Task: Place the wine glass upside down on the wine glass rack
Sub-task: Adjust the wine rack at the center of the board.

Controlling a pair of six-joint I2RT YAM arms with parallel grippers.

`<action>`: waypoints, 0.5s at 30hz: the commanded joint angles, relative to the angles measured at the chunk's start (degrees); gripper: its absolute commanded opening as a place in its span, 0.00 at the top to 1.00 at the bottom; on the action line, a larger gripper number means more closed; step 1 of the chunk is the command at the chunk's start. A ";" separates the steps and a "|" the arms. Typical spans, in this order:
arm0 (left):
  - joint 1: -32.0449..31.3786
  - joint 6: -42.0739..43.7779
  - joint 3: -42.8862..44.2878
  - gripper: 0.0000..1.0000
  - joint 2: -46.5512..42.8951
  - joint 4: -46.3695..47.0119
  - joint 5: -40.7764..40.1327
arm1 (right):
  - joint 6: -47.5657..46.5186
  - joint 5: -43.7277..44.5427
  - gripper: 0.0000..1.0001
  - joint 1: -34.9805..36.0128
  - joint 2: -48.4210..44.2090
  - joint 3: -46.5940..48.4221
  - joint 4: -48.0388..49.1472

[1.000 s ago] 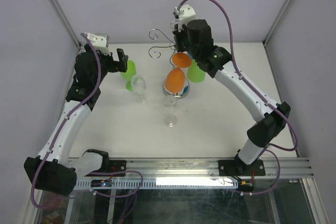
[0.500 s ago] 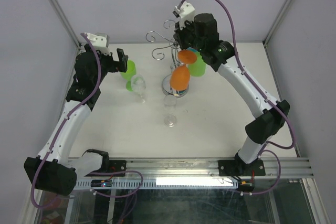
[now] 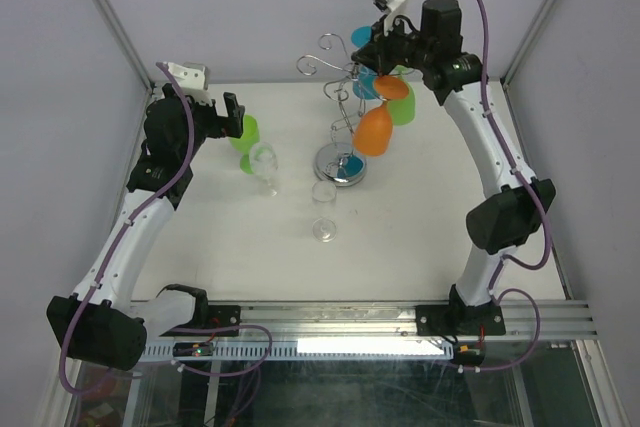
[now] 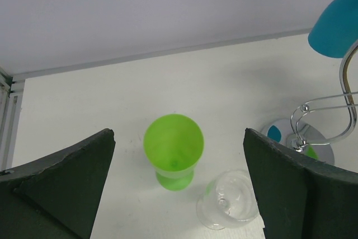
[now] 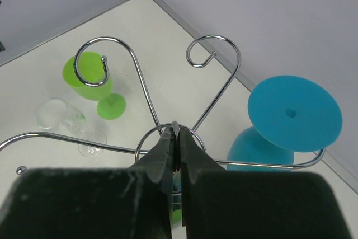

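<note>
The rack [image 3: 330, 159] is standing at upper centre of the top view, its round base on the table [image 3: 220, 247] and its scroll arms spreading just under the right gripper [image 5: 175, 130]. That gripper's jaws are pressing fully together, their tips sitting right over the small ring where the arms meet; whether they are pinching any wire there cannot be told. A blue glass [image 5: 295, 113] is hanging upside down at the right of the right wrist view, its flat foot lying on top of a wire arm and its bowl dangling beneath. In the top view an orange glass [image 3: 373, 132] is hanging bowl down from the rack's near right side, and a second green glass [image 3: 401, 103] is showing just behind it, close under the right arm. The left gripper [image 3: 228, 115] is hovering at upper left of the top view with its jaws spread wide and gripping nothing; in the left wrist view its dark fingers [image 4: 61, 188] are framing a green glass [image 4: 173, 144] that is standing upright on the table at lower centre. A clear glass [image 4: 229, 208] is sitting just beside it toward the lower right, and another clear glass [image 3: 323, 215] is standing near the centre of the top view, in front of the rack's base.
</note>
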 commanded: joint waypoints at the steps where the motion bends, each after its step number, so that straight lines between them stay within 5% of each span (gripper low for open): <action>1: 0.53 1.00 0.90 0.02 -0.42 1.29 -1.36 | -2.83 -13.53 1.00 -2.21 -1.37 5.48 6.49; 15: 0.52 1.33 0.90 0.02 -0.42 1.17 -1.84 | -8.71 -32.65 1.00 -5.60 0.29 5.95 4.92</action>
